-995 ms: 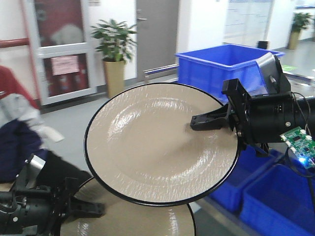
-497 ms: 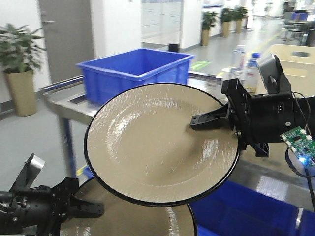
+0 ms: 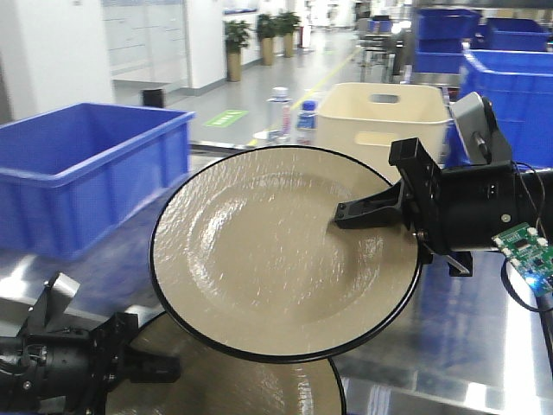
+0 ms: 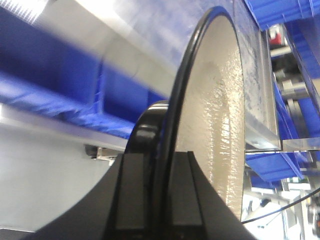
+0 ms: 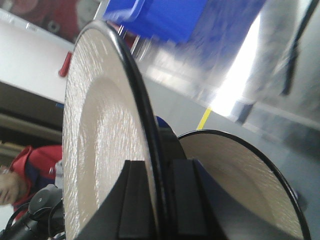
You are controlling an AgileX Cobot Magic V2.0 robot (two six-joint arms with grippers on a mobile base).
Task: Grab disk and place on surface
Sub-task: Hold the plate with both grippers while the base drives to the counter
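Observation:
Two beige disks with black rims are held in the air. The upper disk (image 3: 276, 251) stands tilted with its face toward the front camera. My right gripper (image 3: 380, 212) is shut on its right rim, and the right wrist view shows that disk (image 5: 100, 130) edge-on between the right gripper (image 5: 159, 167) fingers. The lower disk (image 3: 242, 389) is partly hidden behind it, with my left gripper (image 3: 160, 367) shut on its left rim. The left wrist view shows this disk (image 4: 215, 115) clamped in the left gripper (image 4: 157, 160). A glossy, mirror-like surface (image 3: 484, 346) lies below and behind both disks.
A large blue bin (image 3: 78, 164) stands at the left. A cream bin (image 3: 389, 112) sits behind the upper disk, with blue bins (image 3: 510, 86) at the back right and water bottles (image 3: 285, 108) beside it. A green circuit board (image 3: 527, 251) hangs on the right arm.
The whole background has swept leftward: door and plant are gone, the blue bin has slid to the left, and the cream bin has come into view. Both grippers hold their disks as before.

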